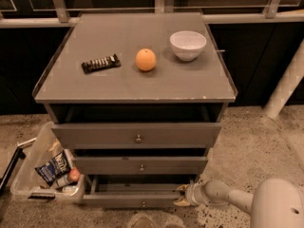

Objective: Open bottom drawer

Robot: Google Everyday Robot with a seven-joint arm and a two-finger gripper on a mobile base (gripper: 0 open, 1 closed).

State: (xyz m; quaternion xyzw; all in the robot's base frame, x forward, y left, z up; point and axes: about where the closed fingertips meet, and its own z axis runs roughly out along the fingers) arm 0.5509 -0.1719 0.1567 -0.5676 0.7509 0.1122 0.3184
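The bottom drawer (128, 200) is the lowest, narrowest grey front of the cabinet, with a tiny round knob (143, 204) at its centre. It stands pulled out a little, with a dark gap showing above its front panel. My gripper (181, 195) is at the drawer's right end, its fingers around the right edge of the front panel. My white arm (228, 196) reaches in from the lower right.
The mid-height drawer (140, 165) and the tall top drawer (137, 135) sit above, the top one pulled out slightly. On the cabinet top lie a dark bar (100, 63), an orange (145, 59) and a white bowl (188, 44). A clear bin (45, 175) of snacks stands at the left.
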